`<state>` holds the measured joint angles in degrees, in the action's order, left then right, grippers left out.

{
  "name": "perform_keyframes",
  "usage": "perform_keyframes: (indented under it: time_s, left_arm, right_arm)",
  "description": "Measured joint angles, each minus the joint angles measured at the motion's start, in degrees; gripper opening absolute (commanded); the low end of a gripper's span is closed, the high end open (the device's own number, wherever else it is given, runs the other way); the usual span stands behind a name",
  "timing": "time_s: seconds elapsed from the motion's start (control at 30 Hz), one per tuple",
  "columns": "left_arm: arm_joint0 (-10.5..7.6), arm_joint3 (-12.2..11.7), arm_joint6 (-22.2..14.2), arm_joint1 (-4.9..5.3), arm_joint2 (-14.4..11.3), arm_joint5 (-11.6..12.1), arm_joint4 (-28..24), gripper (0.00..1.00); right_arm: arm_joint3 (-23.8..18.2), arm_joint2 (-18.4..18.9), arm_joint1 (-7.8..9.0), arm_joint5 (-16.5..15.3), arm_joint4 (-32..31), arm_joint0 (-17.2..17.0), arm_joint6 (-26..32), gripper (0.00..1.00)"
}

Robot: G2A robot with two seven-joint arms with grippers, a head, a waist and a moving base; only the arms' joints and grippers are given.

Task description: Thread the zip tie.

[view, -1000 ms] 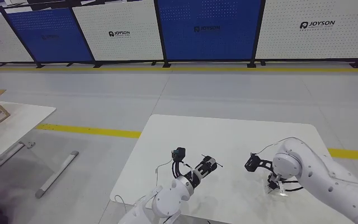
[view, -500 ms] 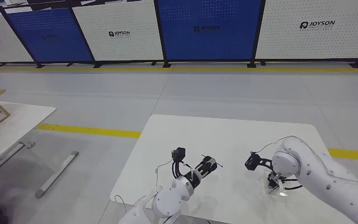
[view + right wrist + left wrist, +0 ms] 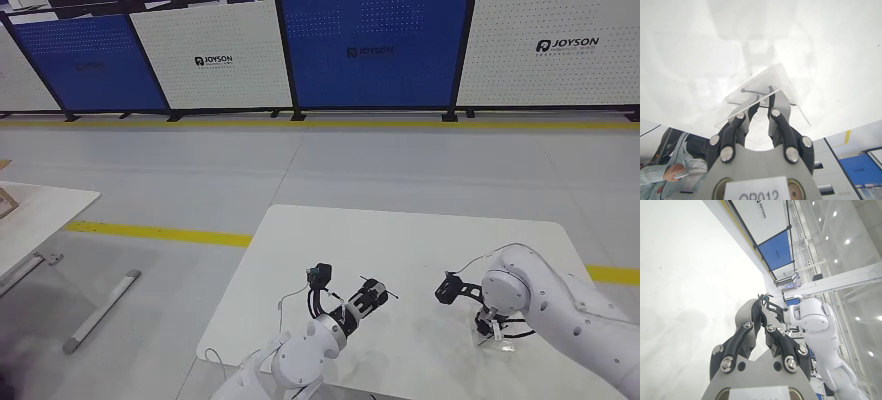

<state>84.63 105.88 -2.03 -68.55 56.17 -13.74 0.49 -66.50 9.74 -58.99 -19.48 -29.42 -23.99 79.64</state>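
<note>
White table [image 3: 400,240] carries both arms. Left gripper [image 3: 760,306] stays clenched on a zip tie [image 3: 391,295] with its tip poking toward the other arm, and it has not shifted over the last second. Right gripper [image 3: 765,96] has crept slightly leftward over the clear tray [image 3: 791,89], jaws a little apart astride the loose ties [image 3: 751,92] — probably lining up a pick, so threading looks not yet begun

The left end effector [image 3: 760,306] pinches a zip tie [image 3: 759,298].
</note>
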Motion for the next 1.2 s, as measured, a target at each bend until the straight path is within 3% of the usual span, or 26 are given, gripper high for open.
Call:
perform_keyframes:
  time_s: [0.23, 0.43, 1.0, 1.1, 1.2]
  left_arm:
    - [0.0, 0.0, 0.0, 0.0, 0.0, 0.0, 0.0, 0.0]
    - [0.0, 0.0, 0.0, 0.0, 0.0, 0.0, 0.0, 0.0]
    - [0.0, 0.0, 0.0, 0.0, 0.0, 0.0, 0.0, 0.0]
    - [0.0, 0.0, 0.0, 0.0, 0.0, 0.0, 0.0, 0.0]
    - [0.0, 0.0, 0.0, 0.0, 0.0, 0.0, 0.0, 0.0]
  right_arm:
    - [-0.11, -0.01, 0.08, 0.0, -0.29, 0.37, 0.0, 0.0]
    - [-1.67, 0.0, 1.38, 0.0, 0.36, 1.27, 0.0, 0.0]
    - [-10.99, 0.0, 8.3, 0.0, 4.2, 4.16, 0.0, 0.0]
    - [-11.97, 0.0, 8.92, 0.0, 3.76, 3.64, 0.0, 0.15]
    - [-12.14, 0.0, 9.0, 0.0, 3.18, 3.26, 0.0, 0.23]
